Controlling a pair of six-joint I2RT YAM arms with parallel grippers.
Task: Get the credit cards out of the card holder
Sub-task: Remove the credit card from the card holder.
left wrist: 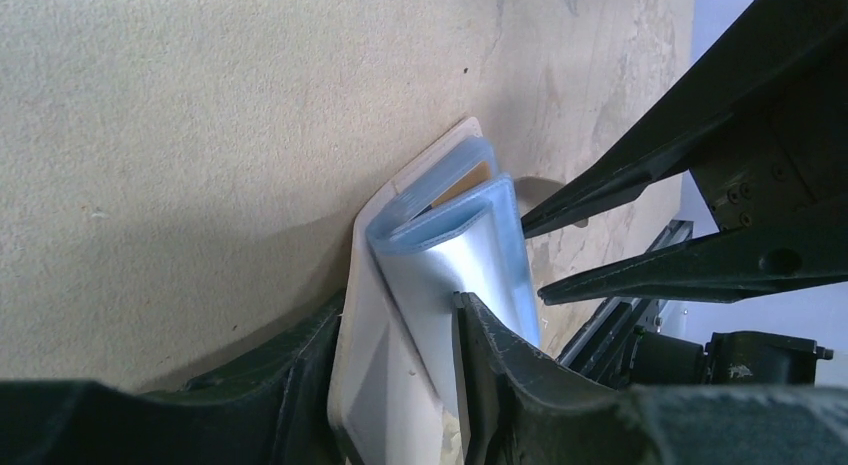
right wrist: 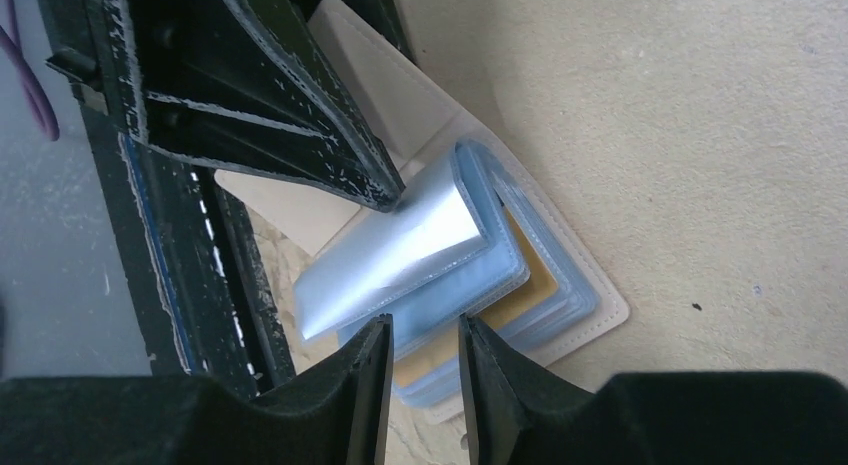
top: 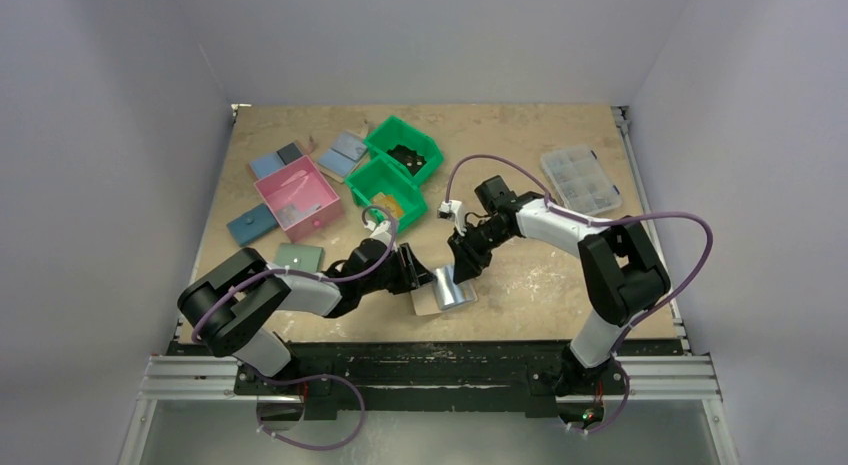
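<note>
the step in hand looks like bracing the holder open; no card is out yet. the left gripper is clamped on the card holder, its 2 fingers pinching the beige cover and 1 glossy sleeve. this keeps the holder half open on the worn wooden table, near the front edge between the 2 arms. the cover is matte and flat with rounded corners. inside sits a fan of soft, blue-tinted clear plastic sleeves, 1 bowed upward and shining silvery. a yellow-orange credit card shows through the lower sleeves, seated in its pocket. the right gripper hovers just over the sleeve edges, fingers parted and holding nothing. next it likely must nip a card's thin exposed edge and slide it along the sleeve. the slick plastic may make that grip slip.
</note>
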